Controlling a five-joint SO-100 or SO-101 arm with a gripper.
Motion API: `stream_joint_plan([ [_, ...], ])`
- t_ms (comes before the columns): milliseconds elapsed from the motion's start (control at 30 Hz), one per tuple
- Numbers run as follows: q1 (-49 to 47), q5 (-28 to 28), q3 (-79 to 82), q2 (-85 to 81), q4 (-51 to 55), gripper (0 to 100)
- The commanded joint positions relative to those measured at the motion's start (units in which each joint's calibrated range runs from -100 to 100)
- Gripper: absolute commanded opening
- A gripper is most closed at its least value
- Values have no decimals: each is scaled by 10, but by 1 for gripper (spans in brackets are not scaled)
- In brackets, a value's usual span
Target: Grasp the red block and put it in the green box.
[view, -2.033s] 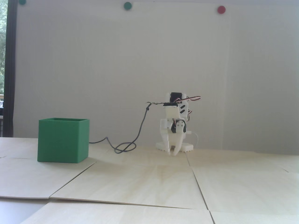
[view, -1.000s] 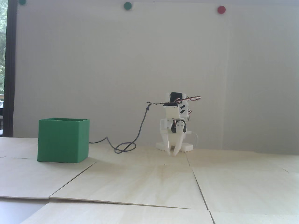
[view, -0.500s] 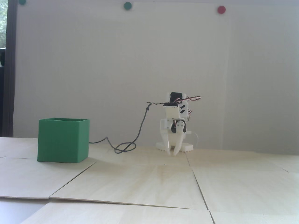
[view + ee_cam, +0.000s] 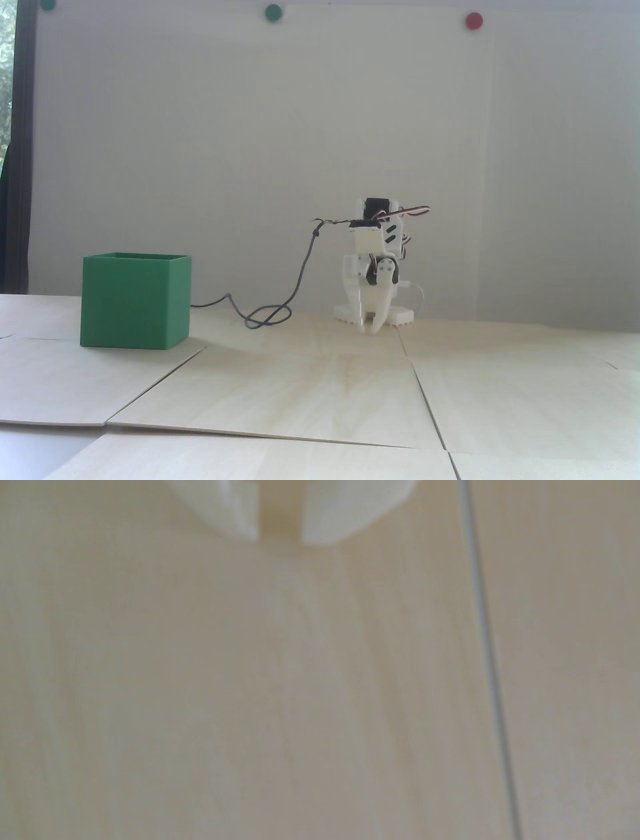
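The green box [image 4: 135, 302] stands open-topped on the wooden table at the left of the fixed view. The red block is not in view in either frame. My white arm is folded low at the back of the table, well to the right of the box. Its gripper [image 4: 371, 327] points down, just above the table. In the wrist view the gripper [image 4: 280, 539] enters from the top edge, its two white fingertips [image 4: 325, 525] stand a narrow gap apart, and nothing is between them. Only bare wood lies below.
A dark cable [image 4: 280, 310] loops on the table between the box and the arm. The table is made of pale wooden panels with seams [image 4: 491, 674]. Round green [image 4: 273, 12] and red [image 4: 473, 20] dots sit high on the white wall.
The arm, gripper and box have not moved. Only something dark shifts behind the window strip at the far left edge.
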Motion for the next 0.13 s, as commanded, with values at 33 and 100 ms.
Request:
stream_joint_plan([
  [33, -2, -4, 7, -6, 12, 3],
  [100, -2, -4, 7, -6, 12, 3],
])
